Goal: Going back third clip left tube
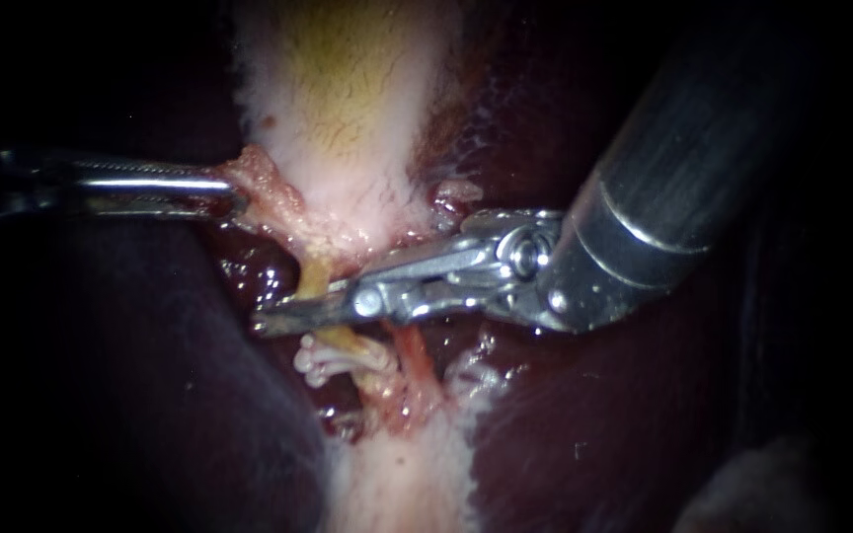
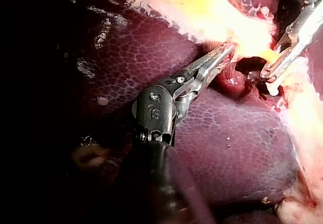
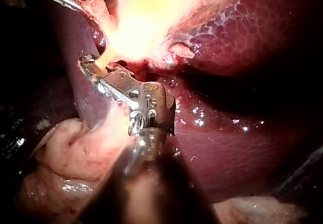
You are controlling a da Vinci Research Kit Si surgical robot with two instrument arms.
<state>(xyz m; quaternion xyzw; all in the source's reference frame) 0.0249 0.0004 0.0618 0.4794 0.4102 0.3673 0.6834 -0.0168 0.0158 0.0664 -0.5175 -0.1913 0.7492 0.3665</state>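
The pale, yellow-tinged gallbladder (image 1: 348, 109) hangs down the middle over dark liver (image 1: 130, 375). My left instrument (image 1: 232, 193) is shut on pink tissue at the gallbladder's neck; in its wrist view the jaws (image 2: 225, 51) pinch that same edge. My right instrument (image 1: 273, 318) reaches in from the upper right. Its slim jaws stand slightly open across the yellowish left tube (image 1: 312, 279), with a gap showing in the left wrist view (image 2: 271, 67). White clips (image 1: 326, 361) sit on this tube just below the jaws. The reddish right tube (image 1: 413, 367) runs beside it.
Dark red liver (image 1: 584, 434) lies to the right, and the right instrument's thick shaft (image 1: 663, 168) crosses above it. Pale fatty tissue (image 1: 407, 484) spreads below the tubes. In the right wrist view, pinkish tissue (image 3: 75, 153) lies beside the shaft.
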